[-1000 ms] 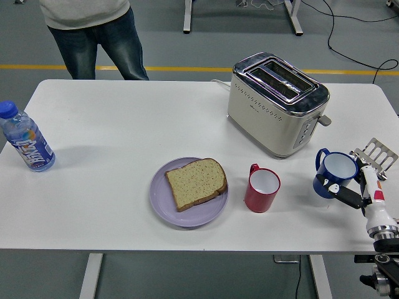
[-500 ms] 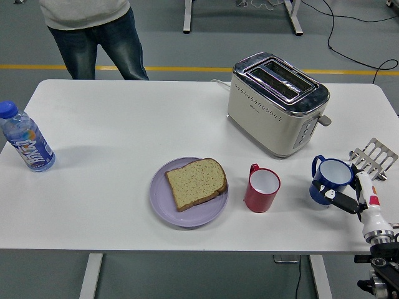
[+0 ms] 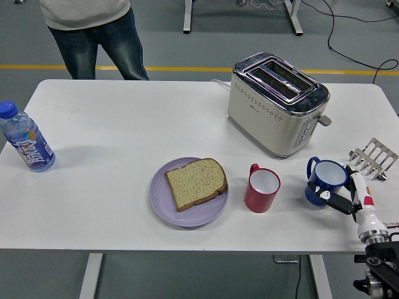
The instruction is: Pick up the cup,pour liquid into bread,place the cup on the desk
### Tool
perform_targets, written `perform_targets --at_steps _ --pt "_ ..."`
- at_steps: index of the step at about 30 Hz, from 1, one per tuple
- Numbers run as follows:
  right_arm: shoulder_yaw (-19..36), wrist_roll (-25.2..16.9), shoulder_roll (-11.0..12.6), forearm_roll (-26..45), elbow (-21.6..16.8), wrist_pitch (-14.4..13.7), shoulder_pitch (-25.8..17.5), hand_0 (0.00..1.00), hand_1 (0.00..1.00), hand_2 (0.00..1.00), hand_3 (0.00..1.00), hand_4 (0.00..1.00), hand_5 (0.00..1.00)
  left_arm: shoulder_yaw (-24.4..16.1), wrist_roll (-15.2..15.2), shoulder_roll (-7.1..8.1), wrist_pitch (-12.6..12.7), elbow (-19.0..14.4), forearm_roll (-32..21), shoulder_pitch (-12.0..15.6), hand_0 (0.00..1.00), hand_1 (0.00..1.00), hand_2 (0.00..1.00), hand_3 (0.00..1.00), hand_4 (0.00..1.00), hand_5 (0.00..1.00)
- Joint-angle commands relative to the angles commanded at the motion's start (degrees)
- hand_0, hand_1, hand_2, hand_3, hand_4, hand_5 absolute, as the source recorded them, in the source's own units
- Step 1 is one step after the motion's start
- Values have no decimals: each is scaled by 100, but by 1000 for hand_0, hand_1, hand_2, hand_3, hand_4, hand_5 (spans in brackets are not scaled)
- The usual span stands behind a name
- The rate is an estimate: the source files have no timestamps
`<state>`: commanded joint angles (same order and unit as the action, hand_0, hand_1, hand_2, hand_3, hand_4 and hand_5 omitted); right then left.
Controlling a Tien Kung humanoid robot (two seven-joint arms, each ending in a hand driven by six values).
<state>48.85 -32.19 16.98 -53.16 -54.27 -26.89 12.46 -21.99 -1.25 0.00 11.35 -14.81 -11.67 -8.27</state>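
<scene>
Two cups on bench: blue cup (image 3: 324, 180) being gripped by right hand (image 3: 341, 200) at right edge; bread slice (image 3: 196, 183) being kept leftward, beyond red cup (image 3: 262, 189).

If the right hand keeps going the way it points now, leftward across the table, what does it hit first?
The right hand, gripping the blue cup, would probably meet the red cup first, then the plate with bread. Depth is uncertain.

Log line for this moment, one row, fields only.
right hand: shut on blue cup | blue cup: upright, right of red cup | bread: on plate | pour: done
</scene>
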Motion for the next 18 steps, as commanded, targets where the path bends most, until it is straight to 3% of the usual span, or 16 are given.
perform_targets --at_steps 18 --pt "-370 -72 -3 232 228 2 199 452 345 477 484 708 2 39 -12 0 -7 -5 -57 -11 690 756 773 611 396 998"
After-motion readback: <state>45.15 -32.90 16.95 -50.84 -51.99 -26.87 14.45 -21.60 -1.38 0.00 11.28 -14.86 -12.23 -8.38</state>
